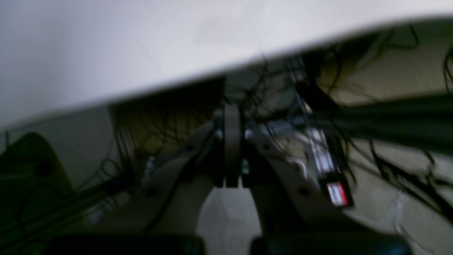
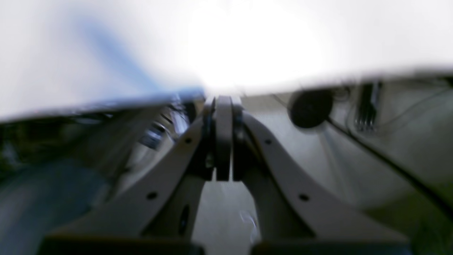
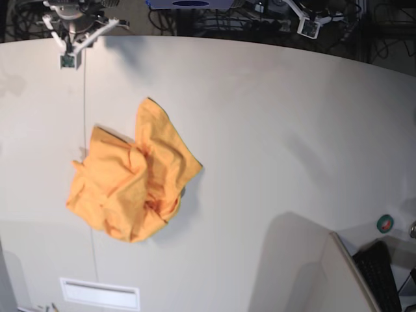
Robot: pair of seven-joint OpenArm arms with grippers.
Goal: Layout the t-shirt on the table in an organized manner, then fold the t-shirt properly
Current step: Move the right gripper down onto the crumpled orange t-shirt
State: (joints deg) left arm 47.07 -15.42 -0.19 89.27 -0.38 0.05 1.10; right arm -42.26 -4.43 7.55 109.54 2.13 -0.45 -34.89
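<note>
The orange-yellow t-shirt (image 3: 133, 175) lies crumpled in a heap on the left half of the off-white table (image 3: 292, 130), with no sleeve or hem spread out. My right gripper (image 3: 67, 60) hangs at the table's far left edge, well away from the shirt, and my left gripper (image 3: 307, 27) sits beyond the far edge on the right. In the left wrist view the left gripper (image 1: 232, 108) is shut with nothing in it, pointing at the table (image 1: 106, 53) edge. The blurred right wrist view shows the right gripper (image 2: 223, 101) shut and empty too, near the table (image 2: 265, 42).
A thin dark seam line (image 3: 86, 130) runs down the table past the shirt's left side. A white label strip (image 3: 99, 294) lies near the front edge. A grey panel (image 3: 312, 273), a keyboard (image 3: 383, 273) and a green tape roll (image 3: 385, 223) sit at front right. Tangled cables (image 1: 389, 166) hang beyond the table.
</note>
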